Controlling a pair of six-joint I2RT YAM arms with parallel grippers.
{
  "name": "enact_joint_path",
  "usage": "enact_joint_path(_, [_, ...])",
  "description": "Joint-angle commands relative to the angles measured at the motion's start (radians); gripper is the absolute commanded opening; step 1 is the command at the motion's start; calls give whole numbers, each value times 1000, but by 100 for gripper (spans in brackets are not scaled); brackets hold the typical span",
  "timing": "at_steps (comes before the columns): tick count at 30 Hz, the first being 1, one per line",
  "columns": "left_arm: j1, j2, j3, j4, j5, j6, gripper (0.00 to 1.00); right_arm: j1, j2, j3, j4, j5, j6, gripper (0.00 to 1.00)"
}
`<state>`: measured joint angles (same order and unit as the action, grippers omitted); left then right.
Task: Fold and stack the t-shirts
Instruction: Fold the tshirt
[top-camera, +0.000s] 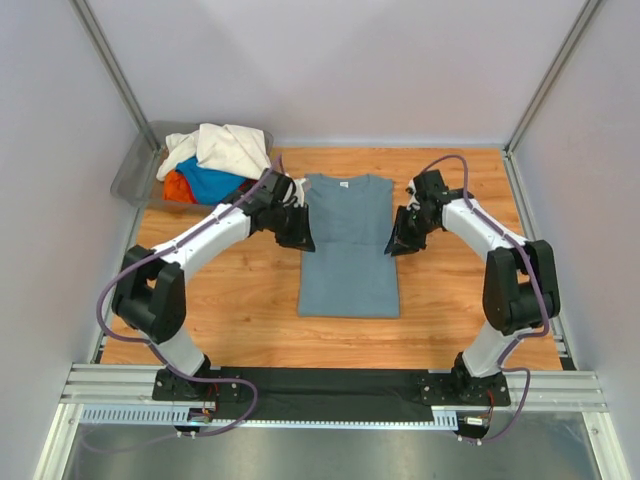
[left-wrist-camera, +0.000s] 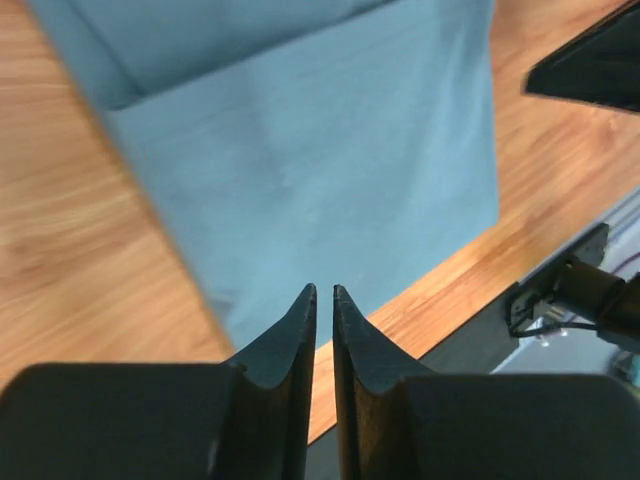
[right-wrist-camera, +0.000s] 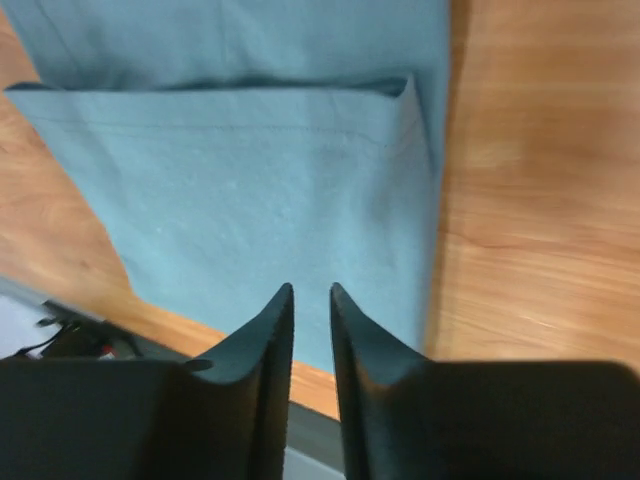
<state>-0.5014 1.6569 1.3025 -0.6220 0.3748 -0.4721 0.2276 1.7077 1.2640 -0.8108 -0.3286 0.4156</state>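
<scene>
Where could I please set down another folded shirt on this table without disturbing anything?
Bare wood lies on the table between the grey-blue shirt and the left arm, and again between the shirt and the right arm, both toward the near edge. It is crowded beside the shirt's collar end, where the left hand and right hand are, and around the bin.
</scene>
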Motion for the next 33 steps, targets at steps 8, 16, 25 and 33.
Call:
enact_joint_path(8, [-78, 41, -420, 294, 75, -192, 17, 9, -37, -337, 153, -121, 45, 20])
enact_joint_path(16, [-129, -153, -491, 191, -5, -200, 41, -8, -212, -397, 10, 75, 38, 42])
enact_joint_path(25, [-155, -427, -747, 359, -22, -535, 57, -14, -437, -609, 129, -21, 161, 76])
enact_joint_path(33, [-155, -534, -1029, 735, -161, -967, 59, -17, -623, -860, 424, -107, 506, 62])
